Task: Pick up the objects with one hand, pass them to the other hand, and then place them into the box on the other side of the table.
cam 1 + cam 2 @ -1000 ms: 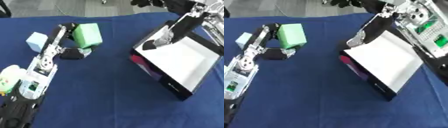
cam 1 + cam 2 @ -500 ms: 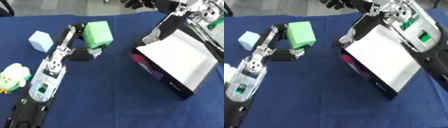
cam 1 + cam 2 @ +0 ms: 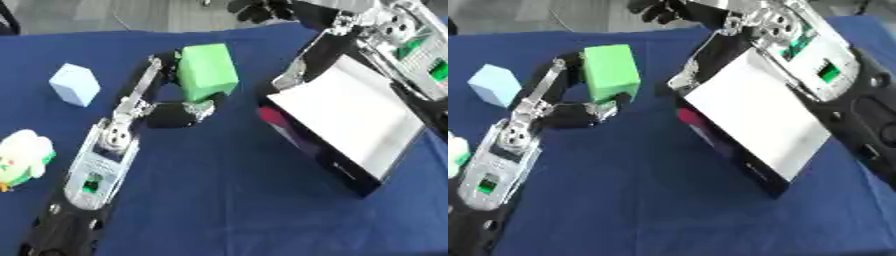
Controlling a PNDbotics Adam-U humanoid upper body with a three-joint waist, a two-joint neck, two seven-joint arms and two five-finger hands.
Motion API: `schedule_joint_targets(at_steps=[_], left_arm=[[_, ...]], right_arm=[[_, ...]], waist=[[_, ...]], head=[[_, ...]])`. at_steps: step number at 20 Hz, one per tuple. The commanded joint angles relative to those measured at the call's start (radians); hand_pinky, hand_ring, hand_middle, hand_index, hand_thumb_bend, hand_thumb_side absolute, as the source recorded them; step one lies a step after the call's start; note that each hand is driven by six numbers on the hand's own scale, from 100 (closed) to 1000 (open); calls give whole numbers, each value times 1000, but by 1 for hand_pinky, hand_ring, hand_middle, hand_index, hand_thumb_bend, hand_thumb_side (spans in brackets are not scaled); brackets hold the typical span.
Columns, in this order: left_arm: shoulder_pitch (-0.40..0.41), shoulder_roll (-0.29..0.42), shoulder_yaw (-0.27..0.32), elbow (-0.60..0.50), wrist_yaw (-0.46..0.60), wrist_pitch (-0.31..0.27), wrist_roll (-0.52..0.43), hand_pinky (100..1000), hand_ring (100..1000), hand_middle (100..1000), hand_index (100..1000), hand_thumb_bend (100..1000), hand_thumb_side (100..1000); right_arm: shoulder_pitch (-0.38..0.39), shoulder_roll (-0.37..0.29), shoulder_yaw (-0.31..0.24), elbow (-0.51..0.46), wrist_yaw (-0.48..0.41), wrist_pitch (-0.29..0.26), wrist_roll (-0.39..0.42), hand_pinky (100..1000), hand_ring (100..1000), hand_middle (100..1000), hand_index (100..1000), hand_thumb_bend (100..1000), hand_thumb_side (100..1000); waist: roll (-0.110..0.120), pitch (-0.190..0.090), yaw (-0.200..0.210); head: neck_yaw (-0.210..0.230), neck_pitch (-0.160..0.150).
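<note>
Blue tabletop [image 3: 227,200] carried all. Black box [image 3: 346,120], white inside, sat right of centre, tilted. Right hand [image 3: 662,10] hovered at box's left edge; fingers' state could not be told. Left hand [image 3: 179,110] curled round green block [image 3: 207,71], centre-left. Pale blue cube [image 3: 74,84] far left; green-white toy [image 3: 22,157] at left edge.

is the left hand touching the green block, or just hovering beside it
Touching. In the left eye view the left hand has its fingers along the back of the green block and its thumb under the block's lower edge, with no gap showing.
</note>
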Motion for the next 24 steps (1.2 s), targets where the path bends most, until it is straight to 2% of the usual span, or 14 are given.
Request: schedule_joint_targets(at_steps=[1,12,24], left_arm=[[-10,-15,-3,-5,27,-5,-4,652,638,435,576,100,245],[-11,-59,-14,0,80,-29,14,649,635,433,578,100,278],[-10,-66,-21,0,50,-42,16,648,634,431,574,100,253]], right_arm=[[-20,-6,-4,-2,-6,0,14,940,917,894,907,648,100],[-28,27,13,46,25,-5,61,939,917,889,904,646,100],[-23,48,13,90,21,7,55,938,914,871,895,639,100]], waist=[[9,-39,2],[4,-23,38],[-4,-9,62]], head=[[-6,5],[-4,-15],[-15,-35]])
